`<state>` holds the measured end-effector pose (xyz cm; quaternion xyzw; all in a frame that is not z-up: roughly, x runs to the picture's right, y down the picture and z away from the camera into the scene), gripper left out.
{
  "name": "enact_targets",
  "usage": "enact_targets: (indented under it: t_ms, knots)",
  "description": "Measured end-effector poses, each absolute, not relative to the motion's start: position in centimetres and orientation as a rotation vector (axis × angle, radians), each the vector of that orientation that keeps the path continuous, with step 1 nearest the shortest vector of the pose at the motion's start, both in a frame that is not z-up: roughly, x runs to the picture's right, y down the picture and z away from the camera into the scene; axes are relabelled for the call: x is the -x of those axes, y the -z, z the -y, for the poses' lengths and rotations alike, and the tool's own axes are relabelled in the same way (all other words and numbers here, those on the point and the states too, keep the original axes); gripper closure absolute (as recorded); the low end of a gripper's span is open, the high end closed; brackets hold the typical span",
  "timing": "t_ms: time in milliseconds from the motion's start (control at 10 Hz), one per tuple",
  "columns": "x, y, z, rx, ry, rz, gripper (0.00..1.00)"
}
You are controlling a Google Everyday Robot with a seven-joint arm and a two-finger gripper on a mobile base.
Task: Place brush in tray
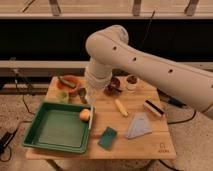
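Note:
The green tray (39,144) lies on the left part of the wooden table. An orange fruit (85,115) sits in its far right corner. My gripper (93,97) hangs below the big white arm, just above the tray's right rim, and is shut on the brush (91,119). The brush's slim white handle hangs almost straight down, with its lower end at the tray's right edge next to the fruit. I cannot make out its bristled head.
On the table are a tan scrub brush (153,107), a yellow banana-like item (121,107), a grey cloth (139,125), a green sponge (107,137), dark bowls (114,86), a red plate (67,82), a green cup (62,96) and a metal cup (81,93).

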<state>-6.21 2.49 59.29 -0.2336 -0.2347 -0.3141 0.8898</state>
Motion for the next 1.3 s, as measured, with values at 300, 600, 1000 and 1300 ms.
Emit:
enact_targets:
  t_ms: [300, 600, 1000, 1300]
  knots:
    - [9.1, -58.0, -3.0, 0.489, 0.724, 0.515, 1.0]
    - [11.8, -58.4, -3.6, 0.51, 0.78, 0.555, 0.96]
    - [14.3, -60.8, -4.9, 0.516, 0.845, 0.661, 0.57]
    - [15.5, -62.3, -5.6, 0.523, 0.856, 0.753, 0.26]
